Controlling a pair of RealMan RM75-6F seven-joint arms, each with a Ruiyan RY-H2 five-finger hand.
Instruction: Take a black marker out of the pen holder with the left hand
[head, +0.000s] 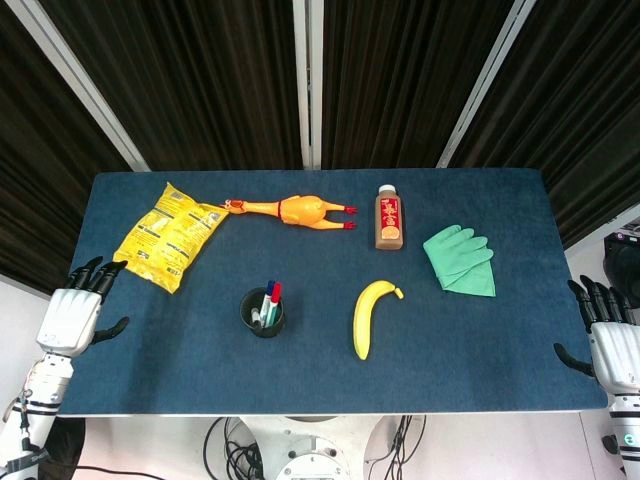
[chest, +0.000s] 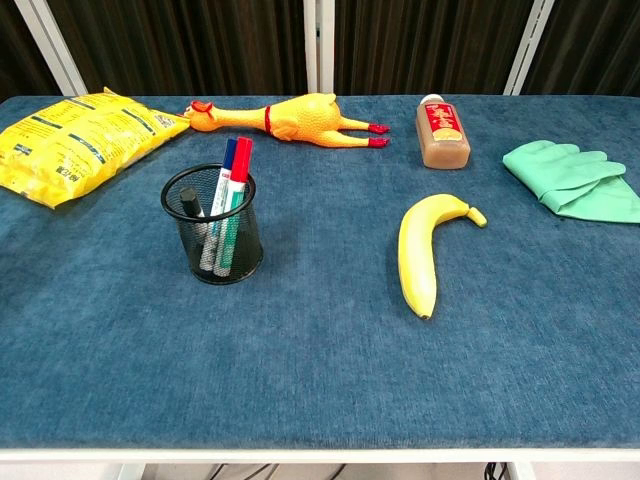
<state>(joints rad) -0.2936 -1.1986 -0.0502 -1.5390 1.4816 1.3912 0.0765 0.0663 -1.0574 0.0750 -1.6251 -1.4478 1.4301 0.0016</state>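
Note:
A black mesh pen holder (head: 263, 312) (chest: 214, 226) stands on the blue table, left of centre. It holds several markers: a black-capped one (chest: 191, 204) leaning left, plus red, blue and green ones. My left hand (head: 74, 310) hangs at the table's left edge, fingers spread, holding nothing, well left of the holder. At the right edge my right hand (head: 610, 338) is also spread and empty. Neither hand shows in the chest view.
A yellow snack bag (head: 167, 235) lies at the back left, a rubber chicken (head: 295, 211) behind the holder. A brown bottle (head: 389, 218), a banana (head: 370, 317) and green gloves (head: 461, 260) lie to the right.

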